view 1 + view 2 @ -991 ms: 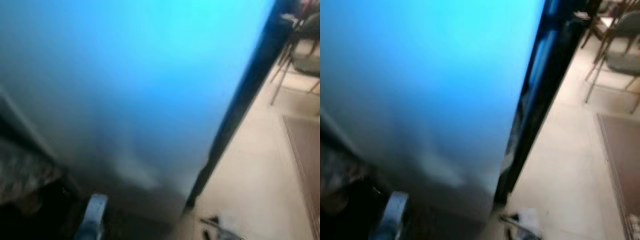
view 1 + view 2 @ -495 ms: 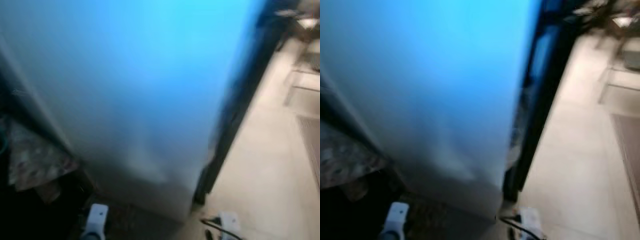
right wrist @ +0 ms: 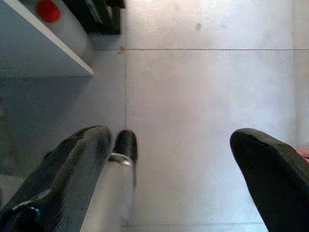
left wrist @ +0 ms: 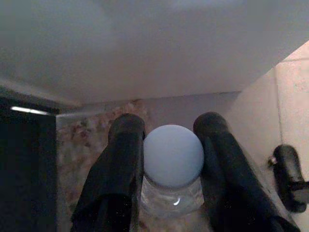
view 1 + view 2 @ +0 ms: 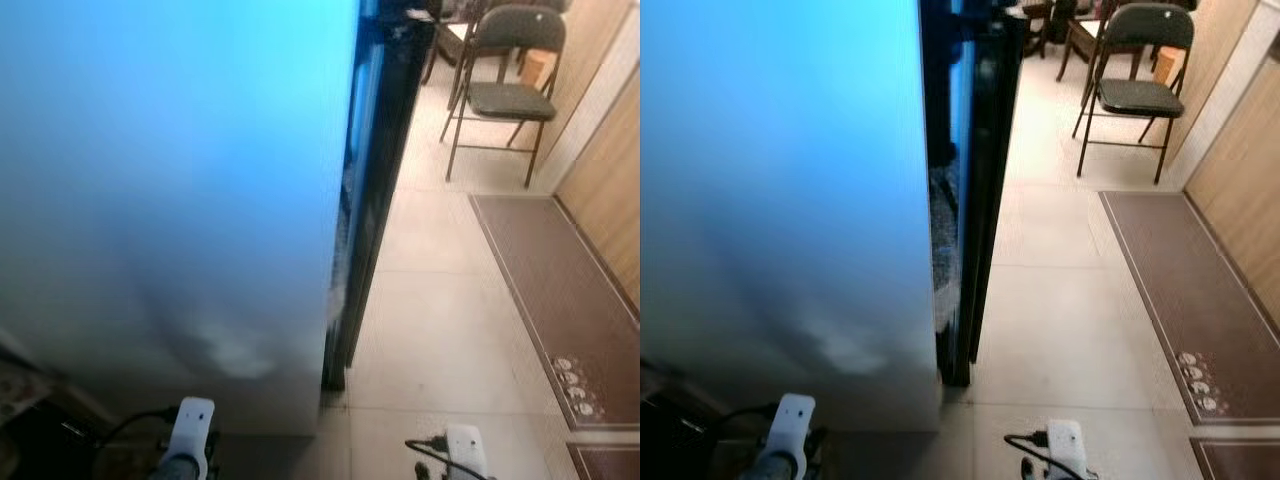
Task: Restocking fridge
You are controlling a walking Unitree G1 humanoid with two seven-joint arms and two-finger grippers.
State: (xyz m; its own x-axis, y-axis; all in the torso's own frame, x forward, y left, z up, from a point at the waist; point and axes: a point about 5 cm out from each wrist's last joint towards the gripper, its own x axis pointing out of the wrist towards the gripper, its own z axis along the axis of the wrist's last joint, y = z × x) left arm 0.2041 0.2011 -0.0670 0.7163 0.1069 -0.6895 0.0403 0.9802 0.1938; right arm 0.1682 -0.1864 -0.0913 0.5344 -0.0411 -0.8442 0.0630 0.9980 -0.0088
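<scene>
The fridge stands close on my left, its broad side lit blue and its dark door edge facing the tiled floor. In the left wrist view my left gripper is shut on a clear bottle with a pale blue cap; the cap sits between the two black fingers, just under the fridge's white side. My right gripper is open over bare floor tiles, with nothing between its fingers. Both wrists, the left arm and the right arm, show low in the eye views.
A dark folding chair stands on the tiled floor beyond the fridge. A brown mat runs along a wood-panelled wall on the right. In the right wrist view a red cap sits beyond a white edge.
The camera has swung to the right and the blur has cleared: the chair and the mat have come more fully into view. Both arms keep their place low in the picture.
</scene>
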